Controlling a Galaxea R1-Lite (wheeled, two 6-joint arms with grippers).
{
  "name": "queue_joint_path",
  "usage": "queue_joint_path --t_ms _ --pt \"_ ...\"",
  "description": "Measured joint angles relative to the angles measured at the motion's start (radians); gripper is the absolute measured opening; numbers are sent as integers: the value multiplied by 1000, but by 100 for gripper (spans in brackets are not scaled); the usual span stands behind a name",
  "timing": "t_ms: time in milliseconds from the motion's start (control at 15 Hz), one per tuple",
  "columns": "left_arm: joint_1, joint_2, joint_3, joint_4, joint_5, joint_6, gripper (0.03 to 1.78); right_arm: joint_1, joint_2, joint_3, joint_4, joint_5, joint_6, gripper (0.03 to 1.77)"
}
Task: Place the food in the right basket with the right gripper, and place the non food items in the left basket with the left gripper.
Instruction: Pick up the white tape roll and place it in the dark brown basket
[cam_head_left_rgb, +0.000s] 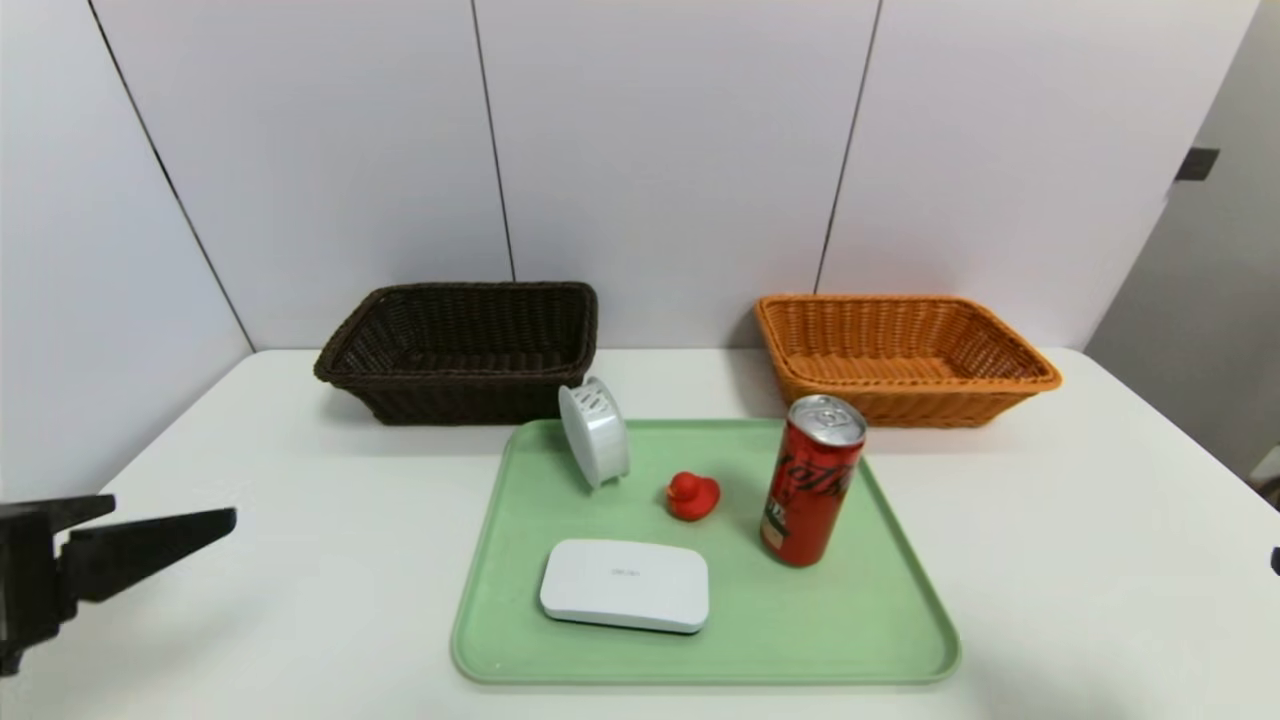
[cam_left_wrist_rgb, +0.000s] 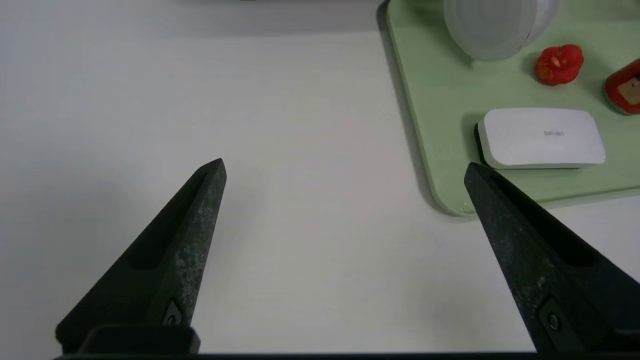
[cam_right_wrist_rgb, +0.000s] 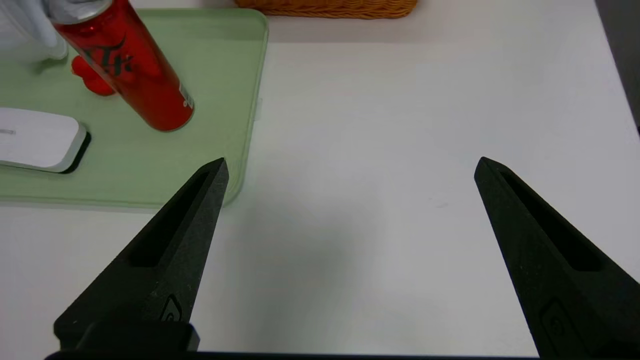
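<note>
The food, a tall red can (cam_head_left_rgb: 812, 480), stands upright on the right side of a green tray (cam_head_left_rgb: 860, 620). Beside it sit the non food items: a small red duck (cam_head_left_rgb: 692, 495), a flat white box (cam_head_left_rgb: 625, 585) and a white ribbed disc (cam_head_left_rgb: 595, 432) standing on edge. The dark brown left basket (cam_head_left_rgb: 460, 350) and the orange right basket (cam_head_left_rgb: 900, 355) stand behind the tray, both with nothing in them. My left gripper (cam_left_wrist_rgb: 344, 165) hovers open over bare table left of the tray. My right gripper (cam_right_wrist_rgb: 351, 160) is open over bare table right of the tray, away from the can (cam_right_wrist_rgb: 125, 65).
The white table (cam_head_left_rgb: 300, 480) runs back to a panelled wall just behind the baskets. Bare table lies on both sides of the tray. A grey wall or door stands beyond the table's right edge.
</note>
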Motion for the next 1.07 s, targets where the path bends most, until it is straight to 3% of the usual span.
queue_joint_path --t_ms 267,533,800,1067 --pt "-177 203 -166 15 24 -125 169 35 147 -100 2 138 -2 170" --pt "-370 349 -265 23 103 -233 169 138 228 -144 5 147 -1 170" --pt "-518 491 -378 24 154 -369 169 173 283 -162 4 145 -2 170" --pt "-634 649 -490 33 319 -455 169 177 304 -157 9 143 -1 170"
